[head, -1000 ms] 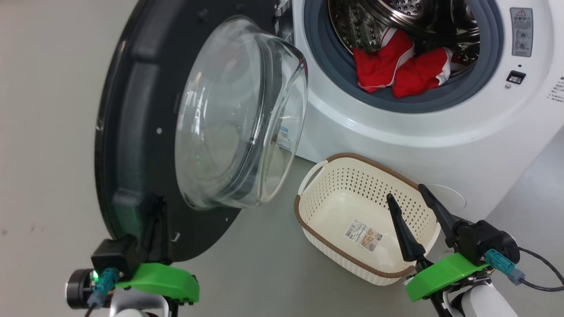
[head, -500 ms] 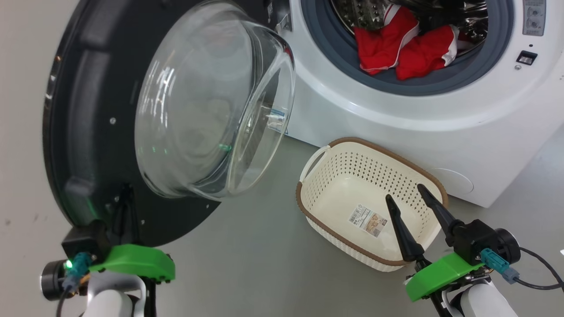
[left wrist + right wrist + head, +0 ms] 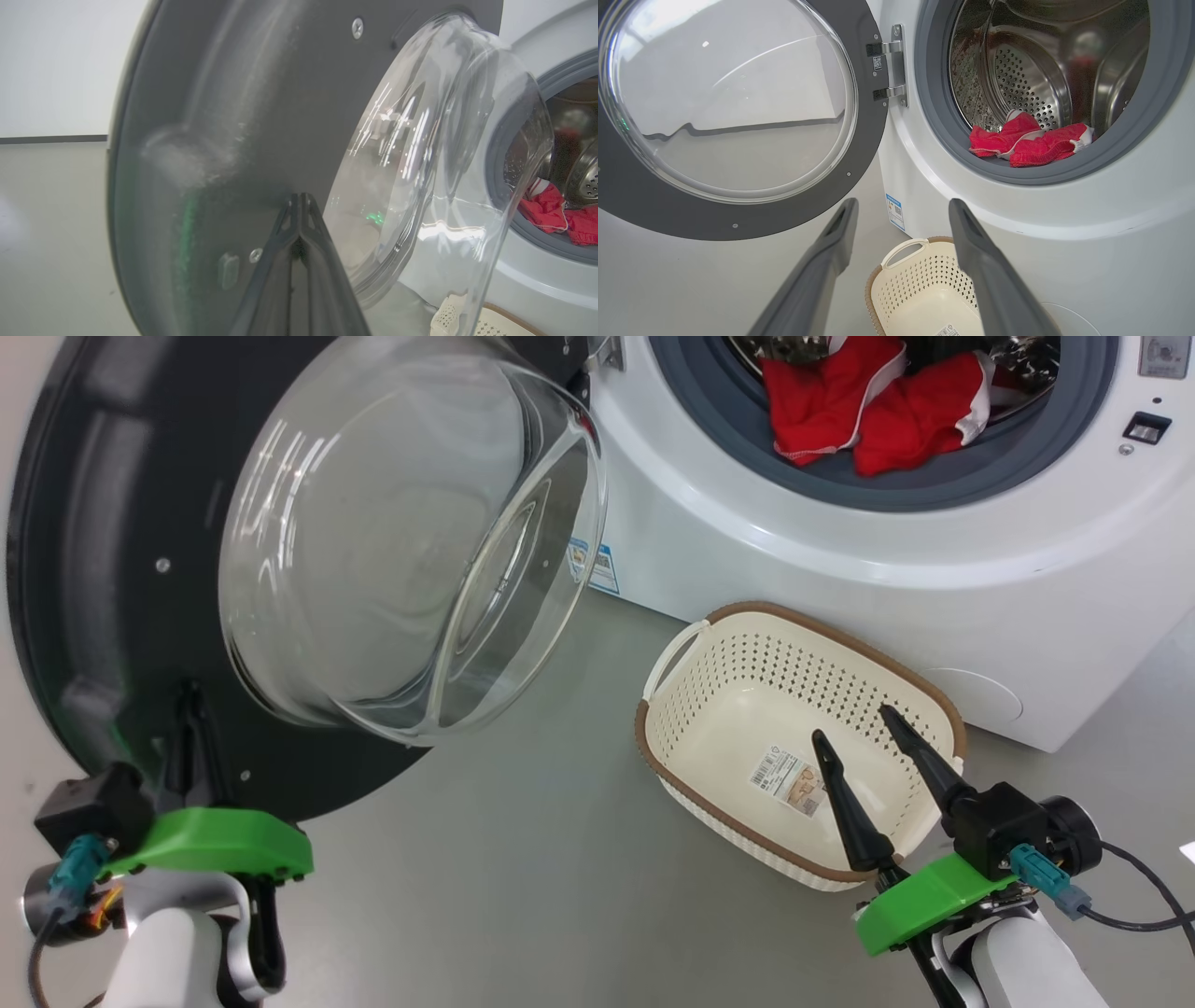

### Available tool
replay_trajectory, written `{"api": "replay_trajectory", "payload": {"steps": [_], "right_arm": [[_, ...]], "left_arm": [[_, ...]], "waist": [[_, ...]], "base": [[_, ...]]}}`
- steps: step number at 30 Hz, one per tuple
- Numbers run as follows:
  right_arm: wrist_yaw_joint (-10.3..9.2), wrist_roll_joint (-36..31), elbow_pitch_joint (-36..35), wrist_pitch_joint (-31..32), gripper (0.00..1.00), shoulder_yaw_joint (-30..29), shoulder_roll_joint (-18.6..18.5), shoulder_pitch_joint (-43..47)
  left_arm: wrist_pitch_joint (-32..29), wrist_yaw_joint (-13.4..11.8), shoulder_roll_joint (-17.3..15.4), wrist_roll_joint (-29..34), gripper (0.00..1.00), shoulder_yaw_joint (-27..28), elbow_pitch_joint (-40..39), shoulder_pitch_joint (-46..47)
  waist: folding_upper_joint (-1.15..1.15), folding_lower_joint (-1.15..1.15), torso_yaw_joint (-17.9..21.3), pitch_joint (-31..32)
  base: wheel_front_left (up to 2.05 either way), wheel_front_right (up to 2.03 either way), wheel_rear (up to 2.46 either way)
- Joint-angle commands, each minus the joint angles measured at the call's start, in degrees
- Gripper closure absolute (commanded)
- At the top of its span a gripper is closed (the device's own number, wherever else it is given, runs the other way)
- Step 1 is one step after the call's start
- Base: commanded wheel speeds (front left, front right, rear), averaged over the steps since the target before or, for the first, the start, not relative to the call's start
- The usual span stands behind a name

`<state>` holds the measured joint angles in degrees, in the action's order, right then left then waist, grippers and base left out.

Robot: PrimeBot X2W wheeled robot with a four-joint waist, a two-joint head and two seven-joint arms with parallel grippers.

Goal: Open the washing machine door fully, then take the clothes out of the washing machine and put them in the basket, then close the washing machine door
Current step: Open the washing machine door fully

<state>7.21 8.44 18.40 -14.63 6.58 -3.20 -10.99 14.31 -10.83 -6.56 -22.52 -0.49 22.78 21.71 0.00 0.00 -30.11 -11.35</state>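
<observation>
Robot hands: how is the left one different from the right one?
The left hand is shut, fingers together; the right hand is open, fingers apart. The left hand rests against the washing machine door; the right hand hangs over the basket, holding nothing. Both have two long dark fingers.

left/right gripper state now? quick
Left gripper: shut, empty, tips at the washing machine door.
Right gripper: open, empty, near the basket.

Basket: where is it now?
In the head view's lower right, the basket stands on the floor before the washing machine, below its opening and right of the open washing machine door; the open right gripper shows in front of it.
</observation>
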Motion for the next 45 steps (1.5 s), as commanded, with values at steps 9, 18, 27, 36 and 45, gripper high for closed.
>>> {"api": "replay_trajectory", "payload": {"steps": [9, 18, 27, 36, 45], "right_arm": [[0.28, -1.61, -0.60, -0.37, 0.00, 1.74, 0.33, -2.50], [0.28, -2.61, -0.40, -0.37, 0.00, 1.73, 0.33, -2.80], [0.28, -2.82, 0.12, -0.37, 0.00, 2.13, 0.10, -3.29], [0.28, -2.86, 0.64, -0.37, 0.00, 2.35, -0.04, -4.01], [0.28, -2.47, 0.95, -0.37, 0.00, 1.72, 0.05, -4.10]], "left_arm": [[0.68, 1.98, -2.01, 3.75, 1.00, 7.12, 1.39, 5.51], [0.68, 3.37, -2.85, 7.06, 1.00, 11.24, 4.64, 7.95], [0.69, 4.70, -4.27, 8.13, 1.00, 14.50, 9.46, 10.28], [0.69, 6.29, -4.21, 8.57, 1.00, 18.31, 11.73, 11.70], [0.69, 7.69, -2.44, 10.95, 0.18, 19.12, 9.19, 11.17]], "waist": [[0.00, 0.00, 0.32, -1.81], [0.00, 0.00, 1.23, -3.03], [0.00, 0.00, 2.23, -3.28], [0.00, 0.00, 3.19, -3.72], [0.00, 0.00, 3.70, -2.89]], "base": [[0.00, 0.00, 0.00], [0.00, 0.00, 0.00], [0.00, 0.00, 0.00], [0.00, 0.00, 0.00], [0.00, 0.00, 0.00]]}}
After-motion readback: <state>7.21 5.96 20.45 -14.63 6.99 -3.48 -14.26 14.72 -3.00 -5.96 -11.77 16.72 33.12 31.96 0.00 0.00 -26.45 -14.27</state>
